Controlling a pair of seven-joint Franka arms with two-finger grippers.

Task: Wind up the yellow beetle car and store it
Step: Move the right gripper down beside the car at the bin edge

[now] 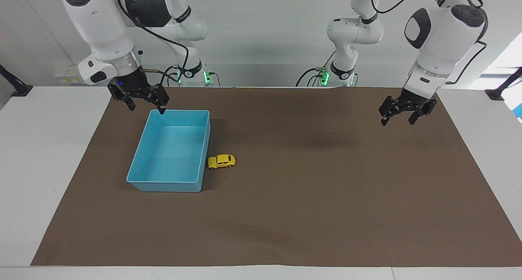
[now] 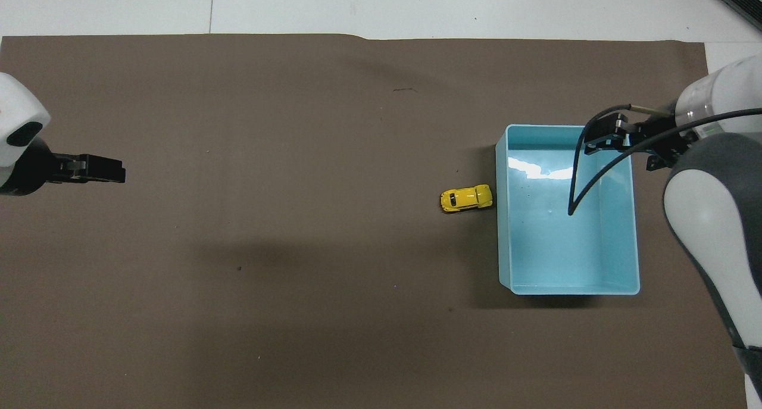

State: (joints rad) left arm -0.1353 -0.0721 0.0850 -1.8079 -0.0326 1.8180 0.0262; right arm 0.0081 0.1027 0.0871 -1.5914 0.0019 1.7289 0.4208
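The yellow beetle car (image 1: 222, 161) stands on its wheels on the brown mat, right beside the blue bin (image 1: 163, 182), on the bin's side toward the left arm's end. In the overhead view the car (image 2: 466, 198) lies close to the bin's wall (image 2: 503, 230). My right gripper (image 1: 147, 110) is open and empty, up in the air over the bin's edge; it also shows in the overhead view (image 2: 619, 150). My left gripper (image 1: 397, 122) is open and empty over the bare mat toward the left arm's end (image 2: 113, 175), far from the car.
The brown mat (image 1: 310, 198) covers most of the white table. The bin is empty inside.
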